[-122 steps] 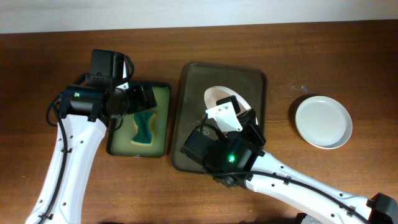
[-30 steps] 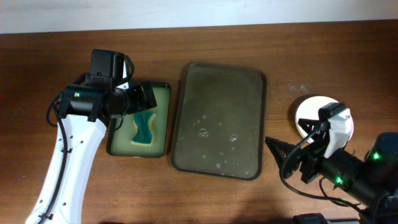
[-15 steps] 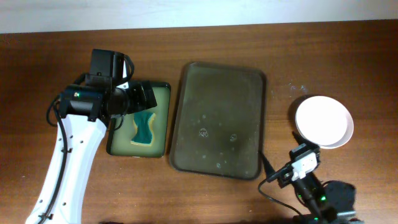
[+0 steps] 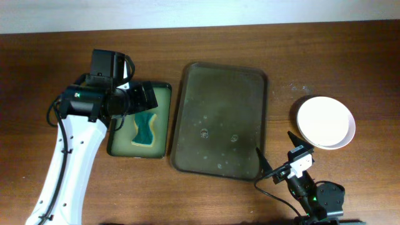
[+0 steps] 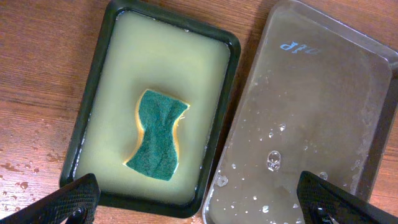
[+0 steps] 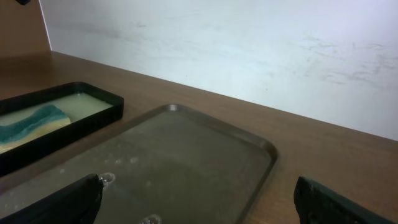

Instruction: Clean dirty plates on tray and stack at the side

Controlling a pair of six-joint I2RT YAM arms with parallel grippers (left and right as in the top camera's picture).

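Two arms: a white-linked arm on the left side of the overhead frame, and the other low in the lower right corner.
Left gripper (image 5: 199, 205): jaws spread wide, nothing between them; its two dark fingertips (image 5: 71, 198) sit in the bottom corners of the left wrist view, above the near edge of the small tray and the large one.
Right gripper (image 4: 275, 151): jaws wide apart and empty, over the table just off the lower right corner of the tray; its wrist view looks low across the tray toward a pale wall.
Tray (image 4: 222, 112): large, dark brown, centre of the overhead frame, holding no plates; water droplets and a wet sheen lie on its floor.
Plates (image 4: 325, 122): white and round, on the bare table at the right of the overhead frame, well apart from the tray; the top face looks clean, and how many are stacked cannot be told from above.
Small tray (image 5: 93, 93): dark green rim, pale yellowish liquid inside, just beside the tray's left edge.
Sponge (image 5: 158, 143): teal, waisted in the middle, lying in the liquid near the small tray's centre.
Table (image 4: 312, 56): brown wood, with a few wet spots at the left edge of the left wrist view.
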